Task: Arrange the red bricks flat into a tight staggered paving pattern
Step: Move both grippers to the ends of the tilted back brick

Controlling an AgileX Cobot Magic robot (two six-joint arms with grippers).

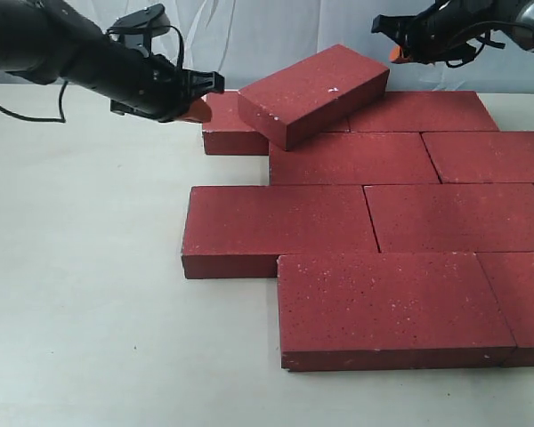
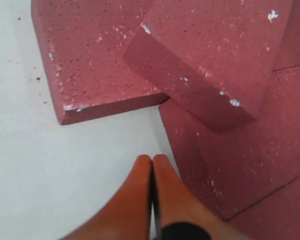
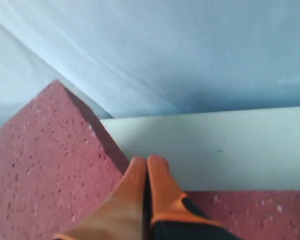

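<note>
1 pale cream flat table point(image 1: 89, 294) carries everything, and a pale blue-white cloth backdrop point(image 1: 276, 36) hangs behind it.

9 dark red rectangular gritty bricks point(image 1: 392, 307) with pale specks are counted in the exterior view.
- 8 lie flat in 4 staggered rows, sides touching, and some rows run off that view's right edge.
- The 9th, the tilted brick point(image 1: 316, 93), rests askew on top of the back rows, turned out of line with them.
- Its near end sits over the second-row brick point(image 1: 351, 158), and it partly covers the back-left flat brick point(image 1: 230, 132).
- The left wrist view shows the same overlap: tilted brick point(image 2: 215, 55) above back-left flat brick point(image 2: 90, 60).

Left gripper point(image 1: 198, 108): orange-tipped jaws pressed together, nothing between them. It is raised, just beside the back-left flat brick. In its wrist view the left gripper point(image 2: 152, 161) points at bare table. It does not touch the table.

Right gripper point(image 1: 394, 53): jaws closed, empty. It is raised at the back right, near the tilted brick's far corner and apart from it. In its wrist view the right gripper point(image 3: 146, 162) sits beside a raised brick corner point(image 3: 40, 165).
</note>
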